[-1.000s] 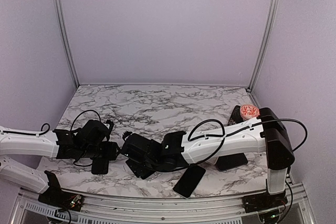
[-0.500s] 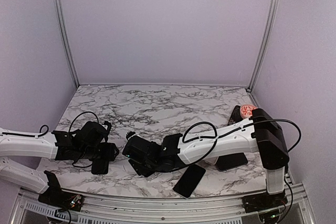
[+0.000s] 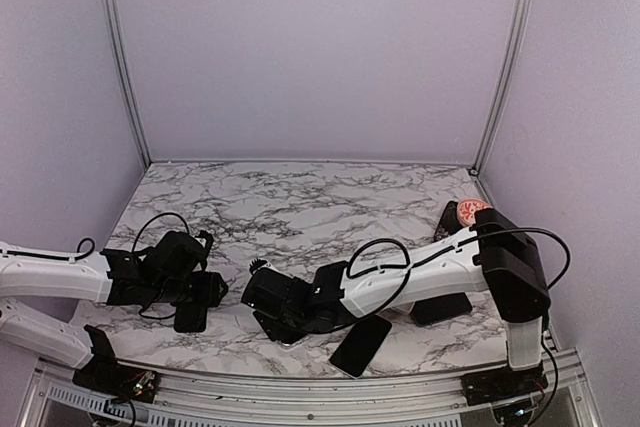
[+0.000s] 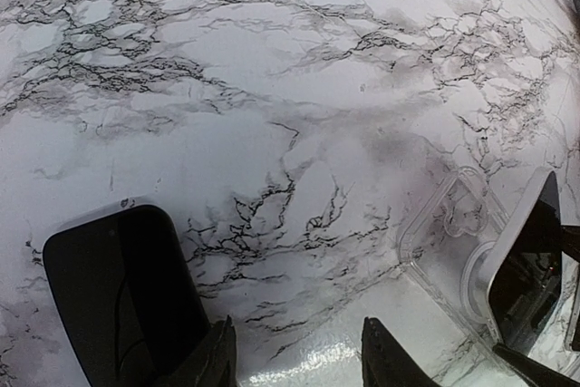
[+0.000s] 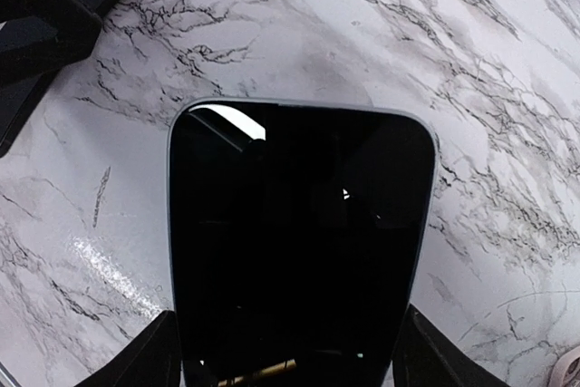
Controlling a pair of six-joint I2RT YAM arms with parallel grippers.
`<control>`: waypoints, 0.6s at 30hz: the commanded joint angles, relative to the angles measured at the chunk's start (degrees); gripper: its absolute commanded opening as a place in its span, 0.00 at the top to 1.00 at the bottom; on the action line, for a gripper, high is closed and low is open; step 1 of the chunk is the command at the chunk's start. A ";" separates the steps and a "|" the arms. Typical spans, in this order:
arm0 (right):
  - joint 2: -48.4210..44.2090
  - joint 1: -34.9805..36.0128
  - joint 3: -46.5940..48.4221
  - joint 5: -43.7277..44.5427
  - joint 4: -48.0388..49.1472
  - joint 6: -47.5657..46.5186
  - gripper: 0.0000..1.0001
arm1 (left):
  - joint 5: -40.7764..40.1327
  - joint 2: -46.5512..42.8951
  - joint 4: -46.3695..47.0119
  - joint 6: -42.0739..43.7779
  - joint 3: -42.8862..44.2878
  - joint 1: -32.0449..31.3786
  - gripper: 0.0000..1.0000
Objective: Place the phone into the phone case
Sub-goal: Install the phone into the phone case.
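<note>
Right tool [image 5: 288, 353] grips phone [image 5: 299, 242]; left tool [image 4: 294, 355] spread, empty. Risk: tilted phone shoves unpinned clear case [image 4: 435, 246] at 4 o'clock sideways.

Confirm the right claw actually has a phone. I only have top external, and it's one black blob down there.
Observer: Yes. The right wrist view shows the phone, dark screen toward the camera, gripped by its sides in the right claw.
Operator: Where's the case? I can't find it.
Observer: It's clear plastic. The left wrist view shows the phone case lying on the marble table, with the held phone tilted above one end of it.
Operator: Is the left claw holding anything?
Observer: No. The left claw is open over bare marble; another phone lies flat just outside one finger.
</note>
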 commanded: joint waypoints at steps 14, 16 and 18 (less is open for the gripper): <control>-1.33 -2.22 4.09 -0.32 -4.43 8.43 0.55 | 0.43 2.34 1.04 0.16 0.94 0.34 0.53; -2.33 -1.70 2.61 0.19 -2.08 8.21 0.56 | 0.36 2.28 1.05 0.33 0.92 0.34 0.53; -3.05 -0.98 1.07 0.91 0.43 7.86 0.56 | 0.47 2.53 1.12 0.59 0.94 0.34 0.53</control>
